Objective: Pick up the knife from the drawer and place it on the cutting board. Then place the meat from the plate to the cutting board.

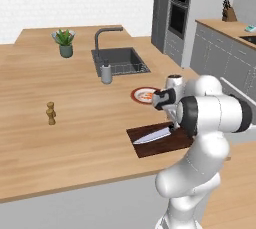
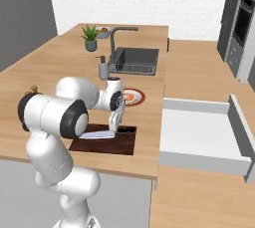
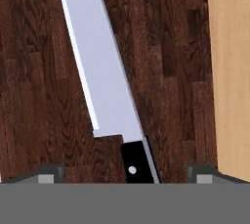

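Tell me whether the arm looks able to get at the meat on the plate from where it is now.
Probably yes. The meat lies uncovered on the plate, just beyond the cutting board, with nothing between. The gripper has open jaws over the knife, which lies on the board.

The long flat knife blade (image 3: 100, 66) looks like smooth, shiny grey metal — its short black handle (image 3: 135, 164) is glossy with one small silver rivet. The dark reddish-brown cutting board (image 3: 44, 81) is wood with grainy strips. The pale counter (image 1: 75, 133) is light wood — smooth and matt.
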